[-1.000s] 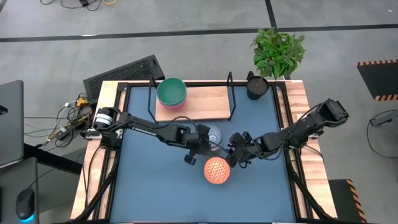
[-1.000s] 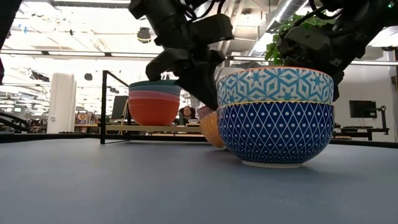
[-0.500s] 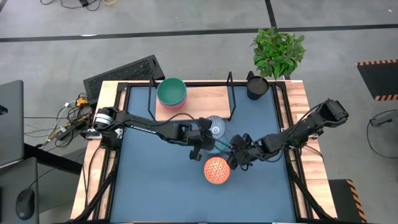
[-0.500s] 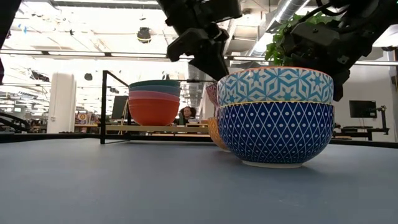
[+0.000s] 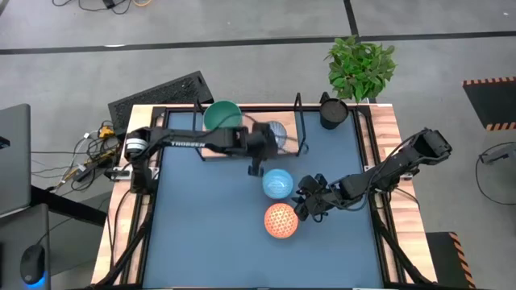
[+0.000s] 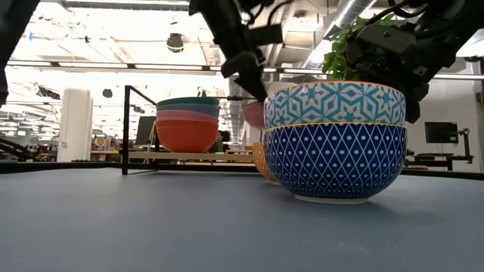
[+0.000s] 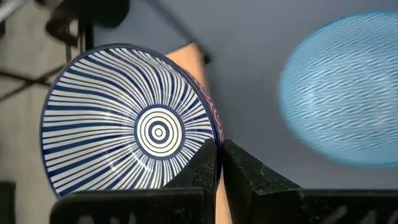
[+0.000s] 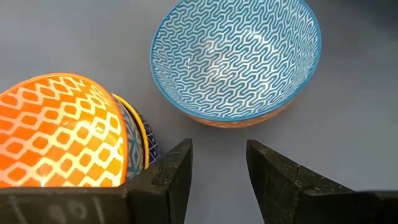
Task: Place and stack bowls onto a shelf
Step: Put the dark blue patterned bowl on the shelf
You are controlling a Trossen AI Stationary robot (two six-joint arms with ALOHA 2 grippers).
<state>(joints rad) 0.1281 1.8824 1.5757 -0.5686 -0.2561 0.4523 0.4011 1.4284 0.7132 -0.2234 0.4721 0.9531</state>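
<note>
Shelf [image 5: 278, 135]: teal bowl stack [image 5: 222, 118] | left tool [image 7: 219, 163]: striped bowl [image 7: 130, 130]

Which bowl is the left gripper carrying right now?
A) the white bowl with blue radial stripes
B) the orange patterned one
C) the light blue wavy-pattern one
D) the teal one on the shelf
A: the left gripper has its fingers pinched on the rim of the white blue-striped bowl, held over the shelf.

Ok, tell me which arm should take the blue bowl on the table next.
Right. The right pincer hangs open beside the blue bowl, with that bowl straight ahead in its wrist view. The left pincer is busy, shut on the striped bowl over the shelf.
</note>
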